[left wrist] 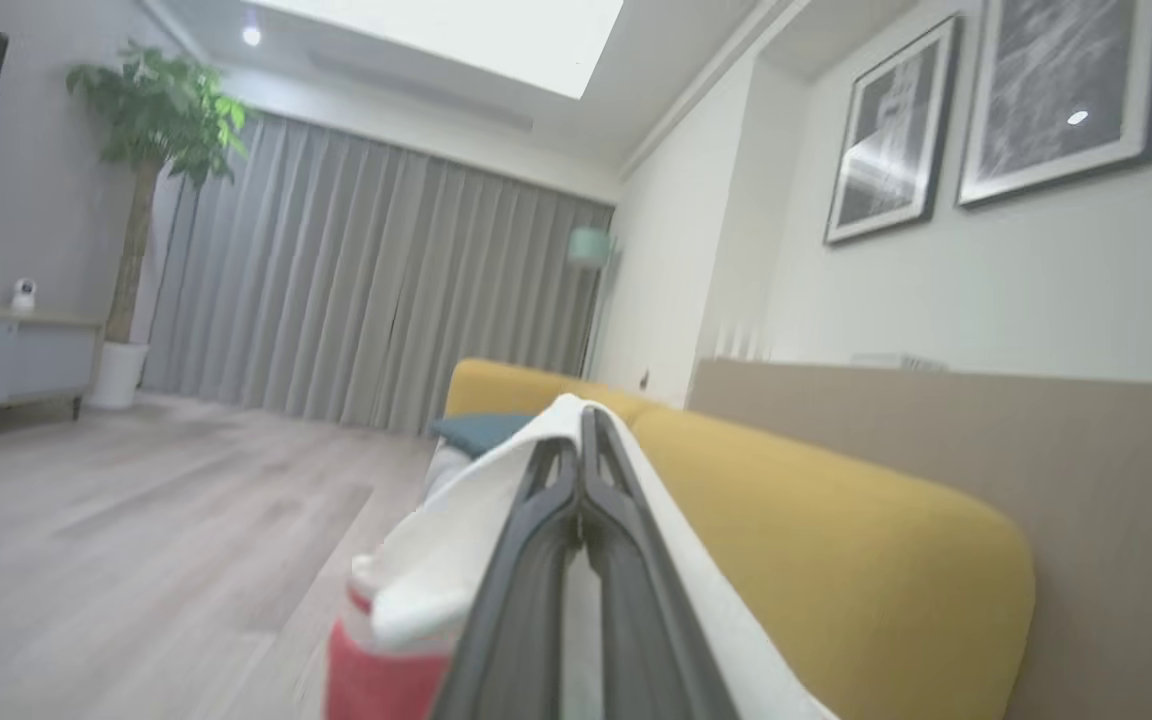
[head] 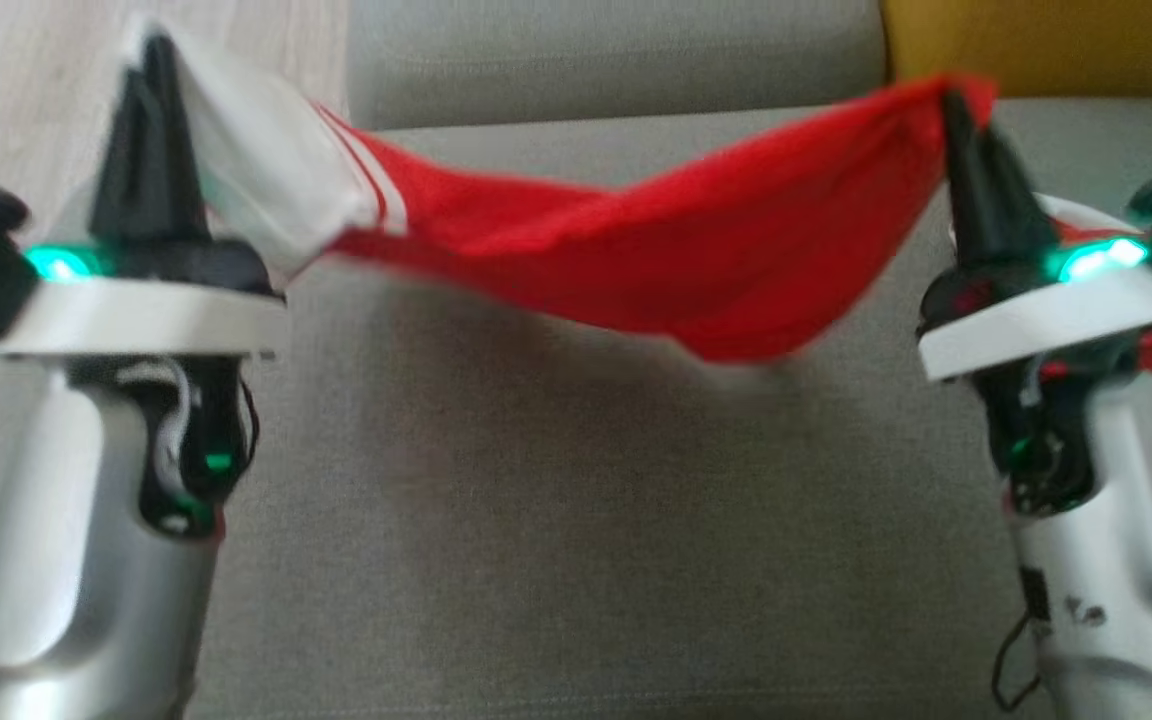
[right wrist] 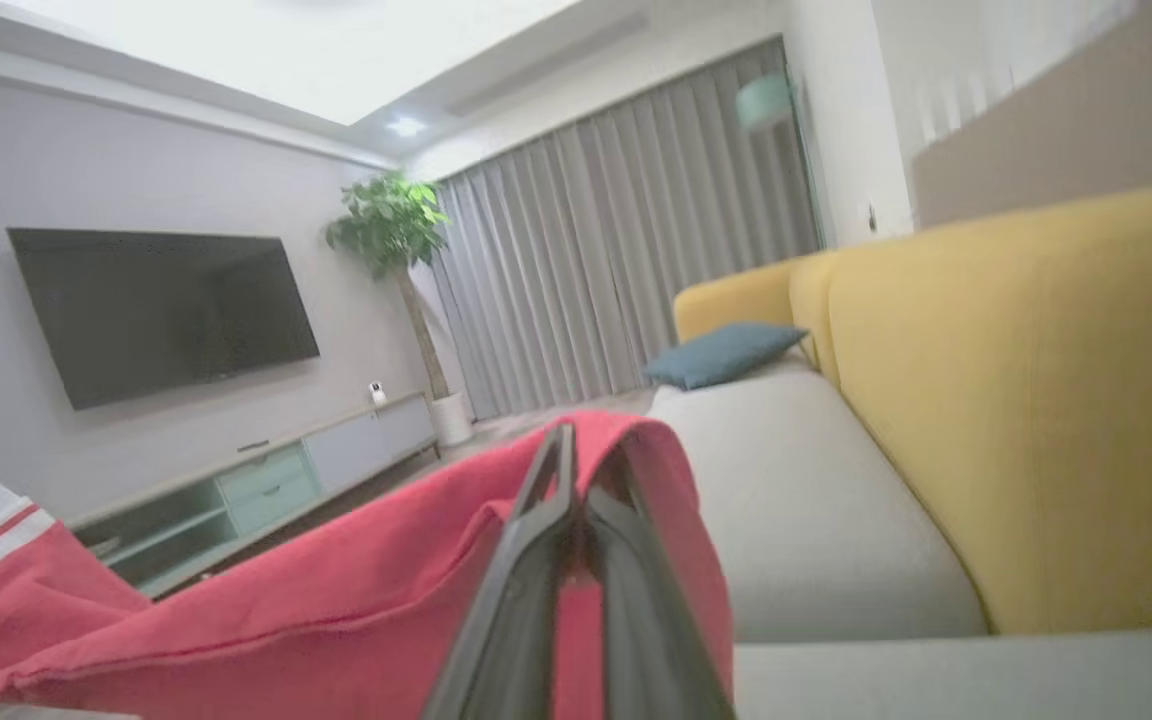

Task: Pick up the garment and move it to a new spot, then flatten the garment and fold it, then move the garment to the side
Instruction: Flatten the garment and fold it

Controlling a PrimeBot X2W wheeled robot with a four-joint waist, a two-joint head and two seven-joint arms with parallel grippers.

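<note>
Two claws, both clamped on the garment [head: 636, 250]. The left claw [head: 154, 55] pinches the white striped end, the right claw [head: 956, 105] a red corner. Both wrist views show the fingers together on cloth.

The cloth hangs between the claws like a hammock, above the grey sofa seat [head: 536, 520]. The belly sags lowest nearer the right claw.

My read of the step in hand: carry to the new spot. To do it well:
- Move both claws at matched speed and height.
- Hold the span so the cloth neither pulls taut enough to slip out nor droops onto the seat.
- Lower it level for a flat lay.

Past the right claw is the yellow backrest [head: 1036, 45]. Wood floor [head: 36, 80] lies beyond the left claw.
</note>
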